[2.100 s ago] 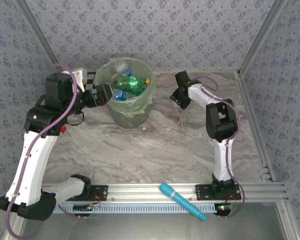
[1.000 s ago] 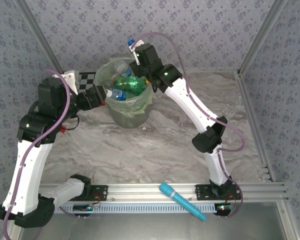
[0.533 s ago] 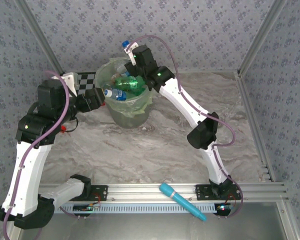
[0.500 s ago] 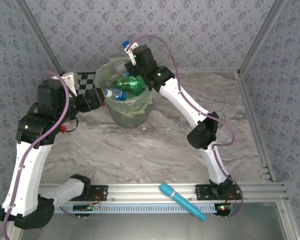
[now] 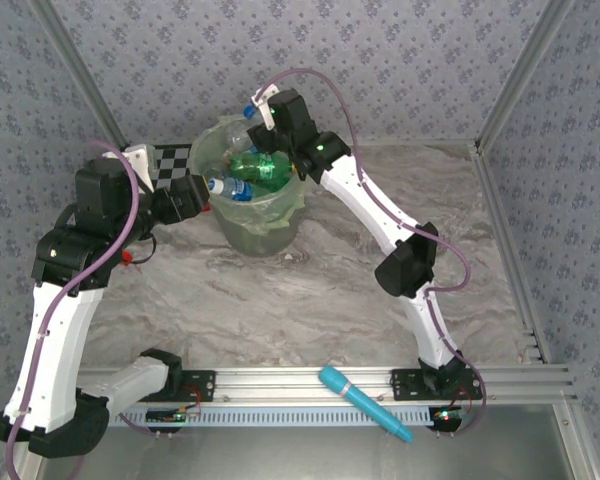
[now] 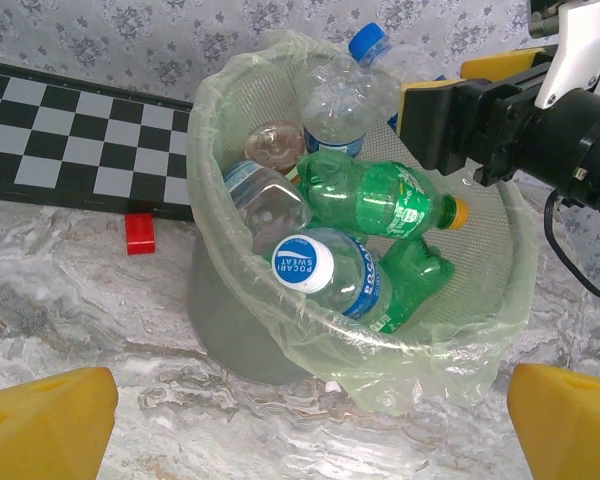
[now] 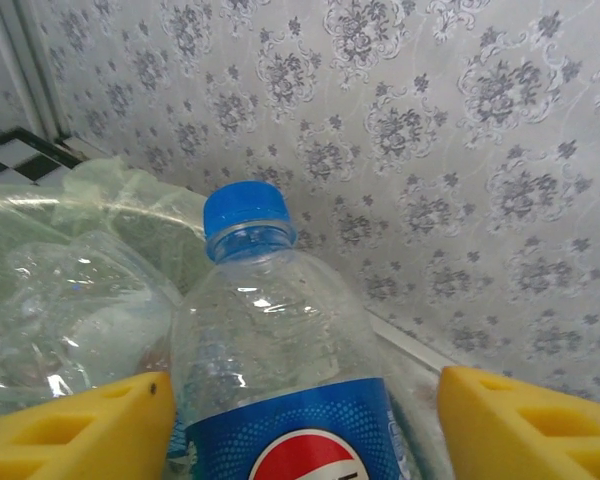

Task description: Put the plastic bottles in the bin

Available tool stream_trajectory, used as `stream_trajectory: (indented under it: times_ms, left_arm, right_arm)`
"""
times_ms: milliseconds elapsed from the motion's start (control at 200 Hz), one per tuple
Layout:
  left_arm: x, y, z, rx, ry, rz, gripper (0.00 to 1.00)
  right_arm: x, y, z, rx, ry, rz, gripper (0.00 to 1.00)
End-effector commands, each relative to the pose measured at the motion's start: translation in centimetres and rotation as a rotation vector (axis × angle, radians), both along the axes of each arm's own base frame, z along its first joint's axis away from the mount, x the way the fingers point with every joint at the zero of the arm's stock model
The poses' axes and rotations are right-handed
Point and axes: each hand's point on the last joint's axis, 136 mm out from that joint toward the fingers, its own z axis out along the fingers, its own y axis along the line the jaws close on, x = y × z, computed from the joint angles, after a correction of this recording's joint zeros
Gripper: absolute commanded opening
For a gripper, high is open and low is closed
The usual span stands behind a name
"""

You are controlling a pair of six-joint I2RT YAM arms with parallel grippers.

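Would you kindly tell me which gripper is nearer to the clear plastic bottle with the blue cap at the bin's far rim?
Right. The right gripper straddles the blue-capped bottle; the left gripper sits outside the near-left rim of the pale-green bin.

Going by the top cam: the bin (image 5: 255, 222) sits on the table (image 5: 320, 300) at roughly 11 o'clock from centre, with bottles (image 6: 365, 195) piled inside. The left gripper (image 5: 205, 192) is just beside its rim at 9 o'clock. The right gripper (image 5: 265, 107) is over the rim at 12, with one more bottle (image 7: 280, 340) between its fingers (image 7: 70, 420). The checkerboard (image 6: 70, 135) lies behind at the bin's 10, and the small block (image 6: 140, 232) is just in front of it at 8. The pen-shaped stick (image 5: 363, 402) lies on the front rail (image 5: 280, 380) at 6.
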Motion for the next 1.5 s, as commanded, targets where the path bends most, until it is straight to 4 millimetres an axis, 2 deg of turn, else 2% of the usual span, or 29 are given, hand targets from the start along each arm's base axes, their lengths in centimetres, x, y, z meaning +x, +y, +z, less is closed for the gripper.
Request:
stream_trajectory:
  times_ms: [0,170,265,355,435,550,705,825,1055,1329,1424,1499]
  left_arm:
    - [-0.1,0.5,1.6,-0.002,-0.044,0.023,1.00]
    - [-0.1,0.7,1.7,0.000,-0.048,0.029,1.00]
    - [-0.1,0.7,1.6,0.000,-0.046,0.029,1.00]
    - [-0.2,0.7,1.5,0.001,-0.045,0.032,1.00]
    - [-0.2,0.7,1.5,0.002,-0.044,0.032,1.00]
    - [-0.1,0.8,1.5,0.001,-0.043,0.034,1.00]
    - [-0.1,0.7,1.5,-0.001,-0.043,0.035,1.00]
    - [-0.1,0.7,1.4,-0.003,-0.042,0.032,1.00]
    - [-0.3,0.7,1.4,-0.007,-0.042,0.032,1.00]
    - [-0.2,0.7,0.9,0.000,-0.033,0.032,1.00]
    - [0.0,1.0,0.5,0.027,-0.031,0.041,1.00]
    - [0.2,1.6,0.2,0.064,-0.032,0.059,1.00]
  right_arm:
    - [-1.3,-1.2,4.0,0.142,0.015,0.026,0.63]
    - [-0.6,-2.6,4.5,0.304,0.102,0.014,0.44]
    - [-0.4,-2.8,3.8,0.318,0.140,0.022,0.38]
    - [-0.8,-2.6,2.6,0.293,0.179,0.037,0.27]
    - [-1.2,-2.2,1.6,0.274,0.199,0.045,0.27]
    - [-2.0,-1.9,-0.7,0.234,0.266,0.051,0.26]
    - [-2.8,-1.3,-2.1,0.195,0.295,0.065,0.26]
    - [-3.0,-1.3,-2.2,0.178,0.294,0.063,0.26]
    - [-3.5,-1.7,-0.1,0.170,0.253,0.069,0.29]
    - [-3.8,-2.0,-3.1,0.136,0.339,0.048,0.28]
    - [-4.1,-2.2,-2.0,0.146,0.319,0.046,0.30]
    - [-4.4,-2.6,-0.2,0.168,0.288,0.048,0.32]
